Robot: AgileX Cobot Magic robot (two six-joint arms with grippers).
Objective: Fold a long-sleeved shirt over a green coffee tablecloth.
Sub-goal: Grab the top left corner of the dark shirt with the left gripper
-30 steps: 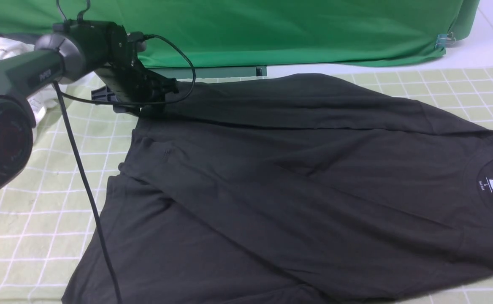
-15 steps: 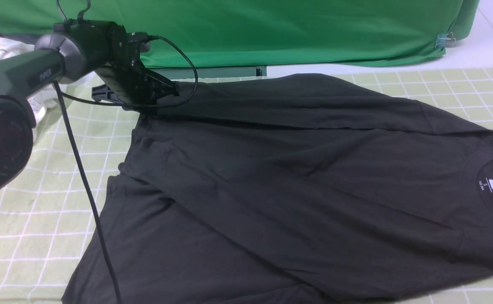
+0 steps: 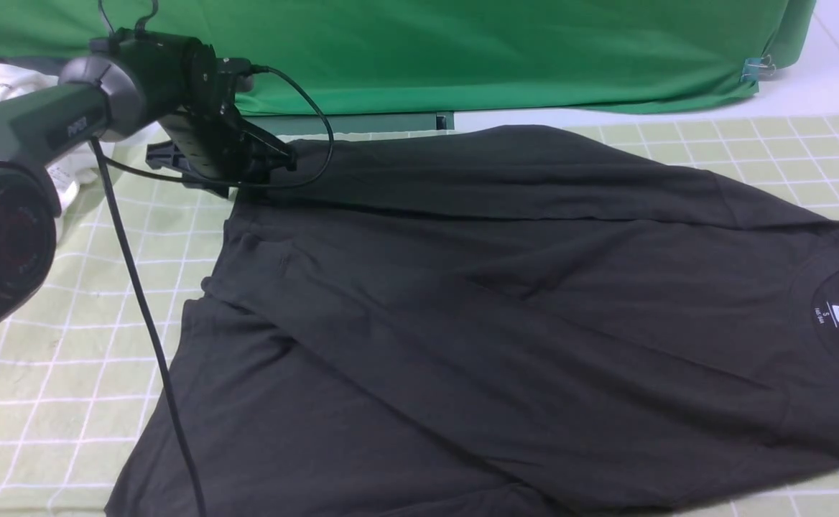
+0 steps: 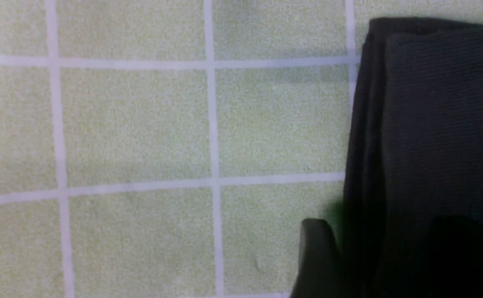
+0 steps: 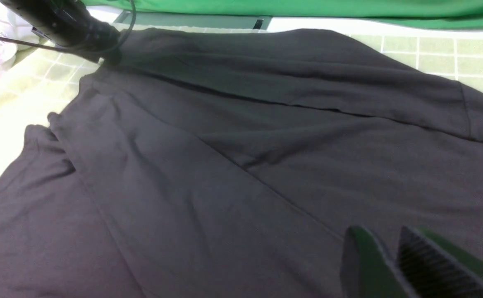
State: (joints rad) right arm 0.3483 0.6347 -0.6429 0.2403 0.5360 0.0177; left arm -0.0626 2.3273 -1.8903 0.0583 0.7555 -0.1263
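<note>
- Shirt [image 3: 506, 316] lies flat on the tablecloth [image 3: 46, 359], long axis 9-to-3.
- Left pincer [image 3: 276, 161] at its 10 o'clock corner; grip I cannot tell.
- Right pincer [image 5: 390, 265] narrow, empty, near the collar.

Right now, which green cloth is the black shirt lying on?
The pale checked tablecloth under the shirt, not the plain bright green backdrop hanging behind.

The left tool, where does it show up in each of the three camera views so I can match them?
Front view: left tool at upper left, at the shirt's far left corner.
Left wrist view: two dark fingers show at the bottom edge, one beside the shirt's folded edge on the tablecloth, the other over the shirt.
Right wrist view: it sits in the top left corner, at the same shirt corner.
Shared landmark: that shirt corner against the white-gridded tablecloth.
</note>
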